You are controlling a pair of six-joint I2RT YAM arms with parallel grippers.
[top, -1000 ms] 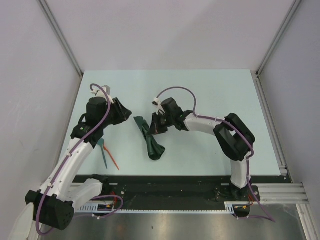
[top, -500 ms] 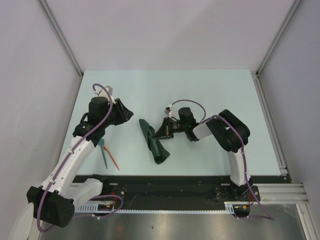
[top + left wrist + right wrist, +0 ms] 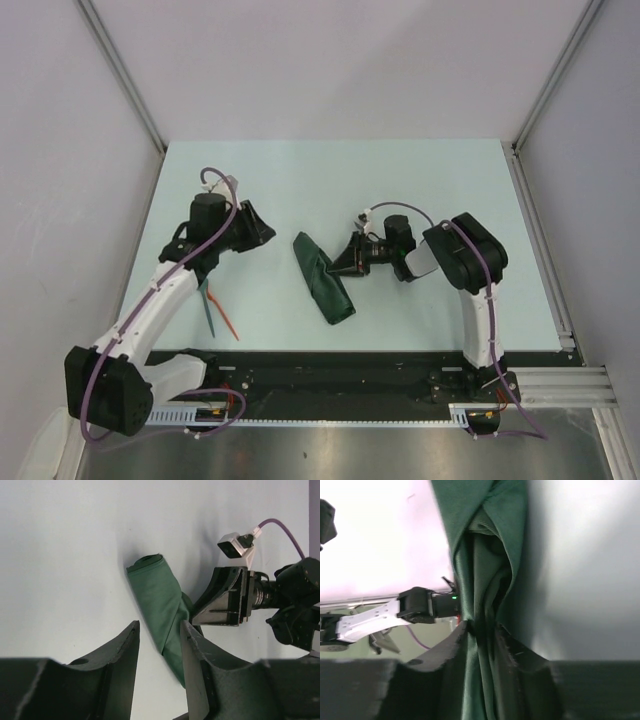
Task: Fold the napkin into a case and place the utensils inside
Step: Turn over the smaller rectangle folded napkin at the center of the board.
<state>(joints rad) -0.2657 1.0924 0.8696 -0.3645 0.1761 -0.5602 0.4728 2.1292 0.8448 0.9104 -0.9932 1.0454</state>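
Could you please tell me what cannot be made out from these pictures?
Utensils: top view, upper ends hidden under the left arm; too small to tell their type.
Right gripper: right wrist view, the napkin fills the gap between its fingers; gripping or merely flanking, unclear.
Napkin's lower end: left wrist view, hidden behind the left gripper.
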